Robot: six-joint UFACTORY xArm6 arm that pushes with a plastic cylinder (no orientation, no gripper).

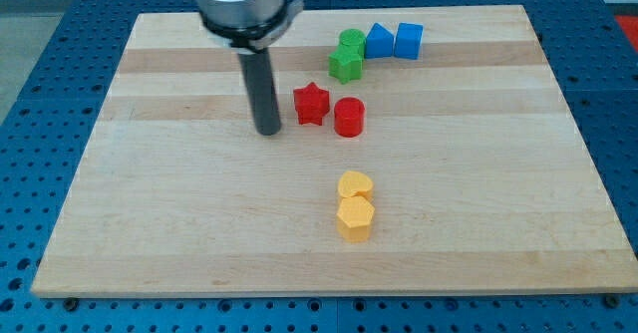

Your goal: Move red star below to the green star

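The red star (311, 103) lies near the board's middle, a little toward the view's top. The green star (346, 65) lies up and to its right, touching a green round block (352, 42) above it. My tip (268, 130) rests on the board just left of the red star, a small gap apart from it. A red cylinder (349, 117) stands right next to the red star, on its right.
Two blue blocks (379, 40) (408, 40) sit side by side at the view's top, right of the green blocks. Two yellow blocks (354, 185) (355, 218) touch each other lower down the wooden board (150, 233).
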